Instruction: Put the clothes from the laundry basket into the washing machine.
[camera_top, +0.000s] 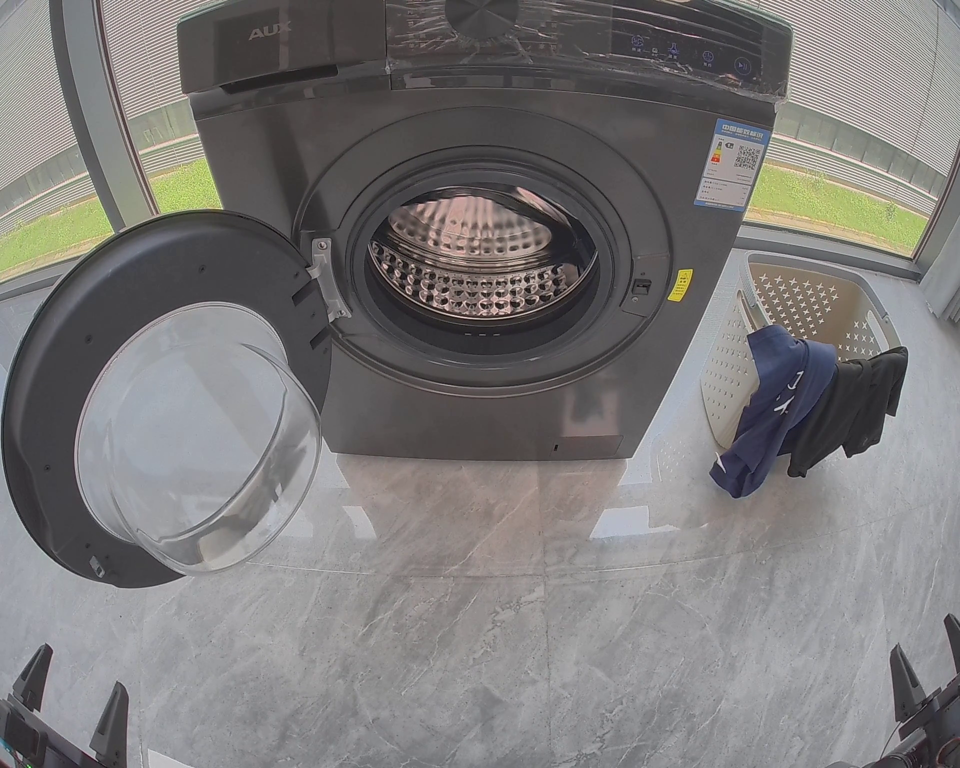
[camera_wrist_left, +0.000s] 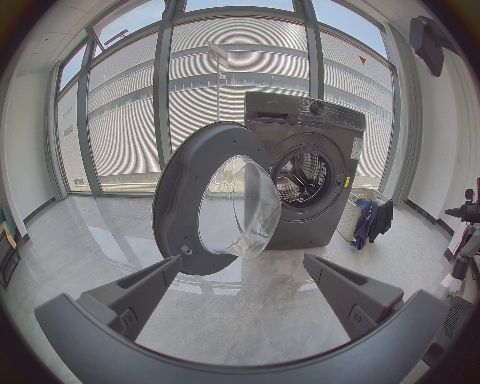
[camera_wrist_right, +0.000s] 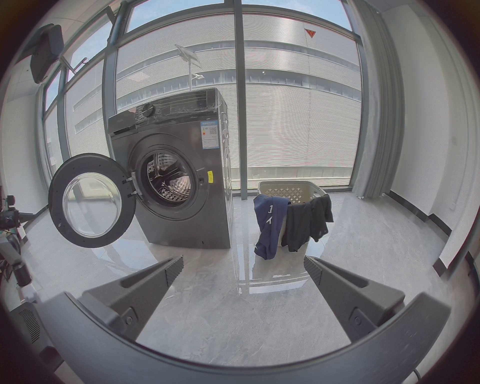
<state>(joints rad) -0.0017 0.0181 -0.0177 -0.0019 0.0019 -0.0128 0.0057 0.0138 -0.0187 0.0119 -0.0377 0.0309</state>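
Head view, count: one washing machine (camera_top: 480, 250), one round door (camera_top: 160, 400), one laundry basket (camera_top: 815, 300), two garments, two tools.
Head view, clothes: a blue shirt (camera_top: 770, 410) and a black garment (camera_top: 850, 405) hang side by side over the basket's near rim, just to the right of the machine.
Head view, door: swung wide open to the machine's left, with a dark frame around a domed clear bowl.
Head view, drum (camera_top: 480, 260): round opening showing shiny perforated steel.
Head view, open room: a broad stretch of glossy grey marbled floor (camera_top: 500, 620) lies between the machine's front and both tools.
Head view, left tool (camera_top: 80, 672): released, well apart from the machine, out in front of the door.
Head view, right tool (camera_top: 925, 640): released, well apart from the machine, out in front of the basket.

Left wrist view, left tool (camera_wrist_left: 241, 260): two dark wedge-shaped fingers spread wide, gripping nothing.
Left wrist view, machine (camera_wrist_left: 305, 170): straight ahead, the open door (camera_wrist_left: 215, 200) nearer than the cabinet; basket and both garments sit just past its right side.

Right wrist view, right tool (camera_wrist_right: 242, 261): fingers spread wide, gripping nothing.
Right wrist view, basket (camera_wrist_right: 292, 189): pale plastic with a perforated wall and a rounded rim, just beside the machine's right side panel.
Right wrist view, clothes: the blue shirt (camera_wrist_right: 269, 225) hangs lower than the black garment (camera_wrist_right: 305, 222), both limp down the outer wall.
Right wrist view, backdrop: tall window panes (camera_wrist_right: 300, 100) stand behind the machine.
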